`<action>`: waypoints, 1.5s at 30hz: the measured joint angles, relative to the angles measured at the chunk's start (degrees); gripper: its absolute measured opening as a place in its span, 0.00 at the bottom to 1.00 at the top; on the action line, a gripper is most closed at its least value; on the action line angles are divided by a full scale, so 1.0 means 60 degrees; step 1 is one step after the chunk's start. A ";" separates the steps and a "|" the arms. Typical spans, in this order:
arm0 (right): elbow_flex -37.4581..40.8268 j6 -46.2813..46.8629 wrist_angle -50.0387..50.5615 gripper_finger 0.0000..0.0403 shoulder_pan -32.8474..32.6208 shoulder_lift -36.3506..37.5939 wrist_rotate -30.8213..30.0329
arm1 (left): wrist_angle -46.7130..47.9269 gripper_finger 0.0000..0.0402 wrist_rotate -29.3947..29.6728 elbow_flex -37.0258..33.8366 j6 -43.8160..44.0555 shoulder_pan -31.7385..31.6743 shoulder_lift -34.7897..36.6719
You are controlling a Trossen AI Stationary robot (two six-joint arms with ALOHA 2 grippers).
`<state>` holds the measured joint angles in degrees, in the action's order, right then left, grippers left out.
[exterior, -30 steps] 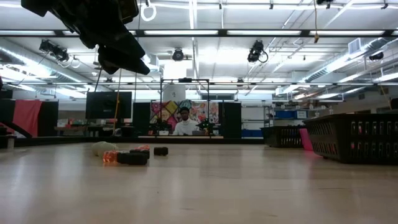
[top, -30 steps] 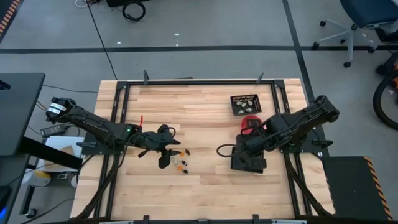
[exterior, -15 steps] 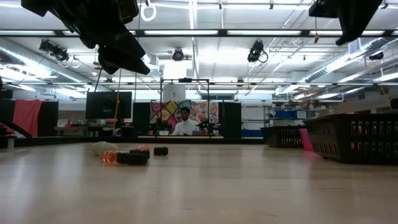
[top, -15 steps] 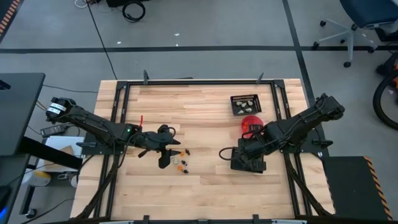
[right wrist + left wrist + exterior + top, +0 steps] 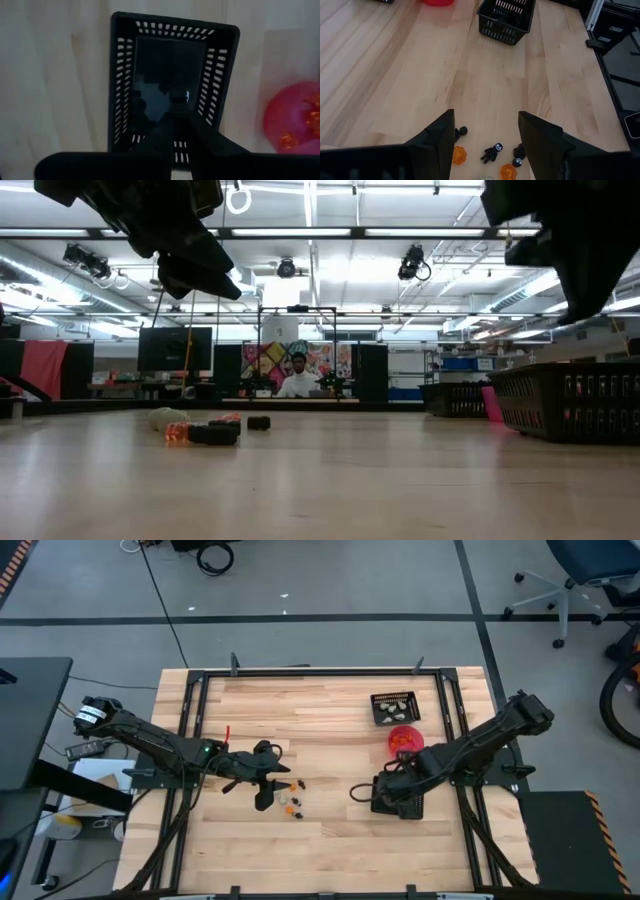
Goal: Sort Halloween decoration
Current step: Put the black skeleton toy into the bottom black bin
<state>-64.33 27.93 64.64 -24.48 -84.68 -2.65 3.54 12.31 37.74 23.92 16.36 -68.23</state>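
since a second ago the right arm has swung off the pink-red bowl, which now shows whole with orange pieces in it, and the right gripper has settled over the near black mesh tray, coming into the low view at the upper right. its jaws are closed, with nothing seen held between them, and point down into that tray, where a few dark shapes lie on the bottom.

the left arm has not shifted. the left gripper hangs above the desk with its jaws part open and empty, right over the loose halloween decoration: a small cluster of orange, black and pale trinkets lying on the wood left of centre, some touching each other. the left wrist view shows two orange pieces and a tiny black figure between the jaws.

a second black mesh tray stands just behind the bowl, holding pale pieces. a person sits far off beyond the desk.
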 joint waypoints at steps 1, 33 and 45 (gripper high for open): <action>0.0156 0.0037 -0.0142 0.10 0.0043 0.0000 0.0016 | -0.0002 0.48 0.0001 0.0000 0.0000 -0.0003 0.0000; 0.3218 0.0899 -0.3695 0.10 0.0176 -0.0036 0.0444 | -0.0020 0.48 0.0005 0.0000 0.0000 -0.0007 0.0000; 0.3274 0.0990 -0.3829 0.17 0.0176 -0.0036 0.0378 | -0.0020 0.48 0.0005 0.0000 0.0000 -0.0010 0.0000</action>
<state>-44.69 33.87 41.67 -23.42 -84.90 -0.38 3.42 12.34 37.74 23.92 16.30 -68.23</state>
